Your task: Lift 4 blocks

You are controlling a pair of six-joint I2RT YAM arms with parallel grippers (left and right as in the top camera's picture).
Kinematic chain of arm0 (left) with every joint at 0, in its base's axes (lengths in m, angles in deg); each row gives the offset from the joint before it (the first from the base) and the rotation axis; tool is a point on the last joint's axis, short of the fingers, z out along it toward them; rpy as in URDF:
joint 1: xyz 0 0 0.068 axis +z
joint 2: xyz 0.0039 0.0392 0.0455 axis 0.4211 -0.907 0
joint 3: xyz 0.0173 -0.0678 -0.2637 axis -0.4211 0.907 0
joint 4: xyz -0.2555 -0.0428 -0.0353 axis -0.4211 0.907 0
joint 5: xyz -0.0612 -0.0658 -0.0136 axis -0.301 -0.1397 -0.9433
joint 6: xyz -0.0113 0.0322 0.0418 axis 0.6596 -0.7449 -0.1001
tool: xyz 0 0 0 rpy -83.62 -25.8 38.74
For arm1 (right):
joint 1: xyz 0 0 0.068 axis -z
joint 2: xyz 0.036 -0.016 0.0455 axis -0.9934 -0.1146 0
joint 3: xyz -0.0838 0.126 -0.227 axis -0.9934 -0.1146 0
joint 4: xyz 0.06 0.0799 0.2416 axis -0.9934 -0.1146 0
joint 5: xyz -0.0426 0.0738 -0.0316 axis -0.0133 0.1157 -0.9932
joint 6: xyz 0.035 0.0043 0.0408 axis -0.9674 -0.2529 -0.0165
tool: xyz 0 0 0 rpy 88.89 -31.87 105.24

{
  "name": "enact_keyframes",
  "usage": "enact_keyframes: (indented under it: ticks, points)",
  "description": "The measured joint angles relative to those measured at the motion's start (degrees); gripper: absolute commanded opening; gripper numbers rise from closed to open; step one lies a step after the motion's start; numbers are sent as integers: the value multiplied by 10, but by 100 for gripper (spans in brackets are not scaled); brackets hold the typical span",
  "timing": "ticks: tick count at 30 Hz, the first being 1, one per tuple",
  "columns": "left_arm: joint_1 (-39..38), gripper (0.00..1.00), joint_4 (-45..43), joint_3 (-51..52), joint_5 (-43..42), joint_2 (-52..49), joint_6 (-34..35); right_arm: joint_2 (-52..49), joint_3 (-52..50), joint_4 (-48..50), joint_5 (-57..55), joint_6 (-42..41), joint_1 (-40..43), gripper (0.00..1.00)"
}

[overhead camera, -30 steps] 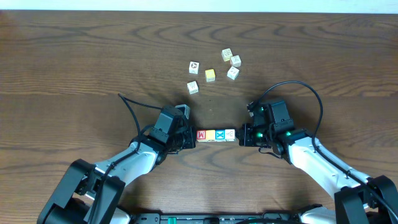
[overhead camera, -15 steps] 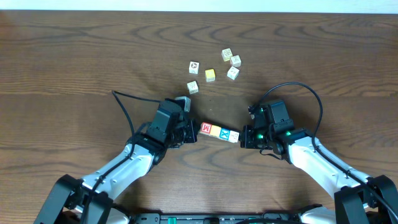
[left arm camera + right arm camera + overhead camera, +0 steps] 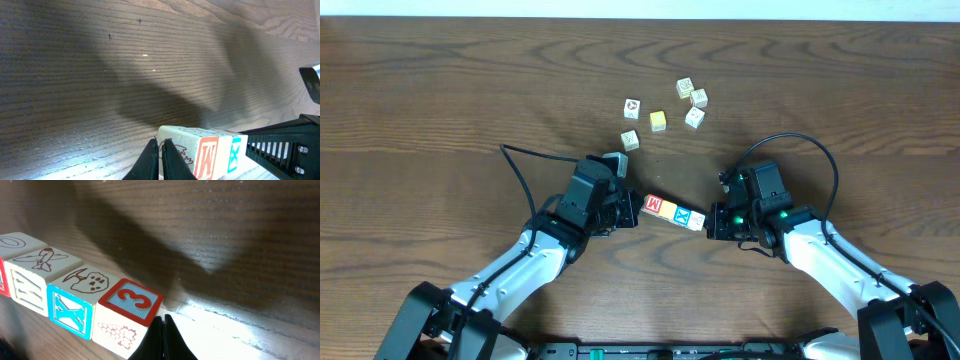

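Blocks — four of them, end to end in one short row (image 3: 675, 213) — are pinched between two robot hands at a dark wooden desk (image 3: 440, 90). Counting from the left hand (image 3: 636, 209), there is a red block (image 3: 654, 205) with a white letter, a yellow-orange block (image 3: 670, 211), a blue block (image 3: 684, 216) with a white X, and a whitish block (image 3: 697, 221) with faint marking, which meets the right hand (image 3: 708, 221). The row lies on a slant, its red end reaching farther out from the arms' bases than its whitish end. From the right wrist the small wooden cubes show other faces: a red-framed 3 on the block nearest the fingertips, then line drawings of a tree and an aeroplane on its neighbours. Both hands have their fingers pressed together with nothing between them. Each closed tip butts against one end face of the row, so the four are squeezed lengthwise rather than gripped. Whether the row is clear of the desk cannot be told. Beyond both hands, well apart from the row, lie six loose cubes — five whitish cubes (image 3: 632, 106) with small coloured pictures and one pale yellow cube (image 3: 658, 121).
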Motion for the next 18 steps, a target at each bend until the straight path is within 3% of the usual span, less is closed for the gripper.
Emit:
enact_keyframes:
  ticks: [18]
  points:
    - [0,7,5,0,-11,0,-9,0,0,-15,13,0,8,1]
